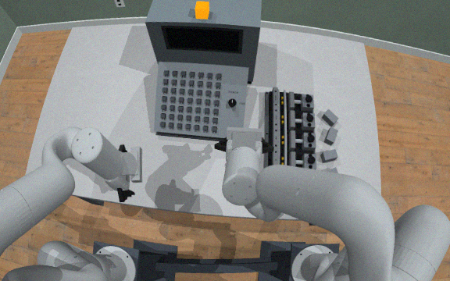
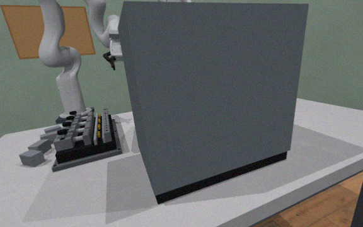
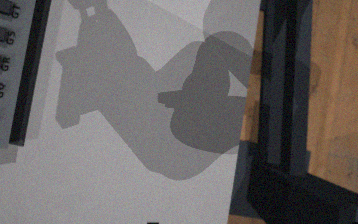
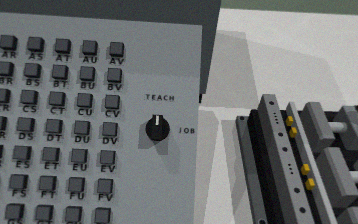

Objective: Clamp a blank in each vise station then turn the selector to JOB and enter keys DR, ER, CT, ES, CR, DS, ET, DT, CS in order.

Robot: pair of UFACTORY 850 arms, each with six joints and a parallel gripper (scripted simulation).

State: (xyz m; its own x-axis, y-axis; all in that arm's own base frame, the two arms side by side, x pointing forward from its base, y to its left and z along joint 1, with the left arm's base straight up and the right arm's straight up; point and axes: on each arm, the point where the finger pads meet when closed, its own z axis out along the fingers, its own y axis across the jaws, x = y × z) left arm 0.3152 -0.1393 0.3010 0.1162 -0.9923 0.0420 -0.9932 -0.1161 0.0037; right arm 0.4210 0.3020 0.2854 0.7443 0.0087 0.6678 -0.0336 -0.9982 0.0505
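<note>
Out in front of the keys now, and the right gripper (image 1: 244, 146) (image 2: 110, 60) has its jaws spread wide with nothing between them, hanging between the key panel (image 1: 234, 78) (image 3: 0, 135) (image 4: 150, 65) and the vise bank (image 1: 275, 129) (image 2: 106, 126) (image 4: 280, 135); over on the other side, the left gripper (image 1: 125, 172) (image 3: 257, 223) is wide and unladen too, high over the near part of the table (image 1: 92, 58) (image 2: 84, 195). To the vises, and no blank sits in any station: all four blanks (image 1: 329, 156) (image 2: 33, 157) lie on the table beside the bank, on the valve knob side. Here's the selector (image 1: 232, 102) (image 4: 157, 129), its mark at TEACH, and no key in sight is lit. Farther back, the cabinet (image 1: 170, 13) (image 2: 213, 79) (image 4: 130, 7) carries its lamp (image 1: 201, 10), showing amber. So it's all to play for: four blanks to clamp, the turn to JOB, the wait, nine keys. With the stations bare, this looks like the chance for test presses to learn which key registers as which
</note>
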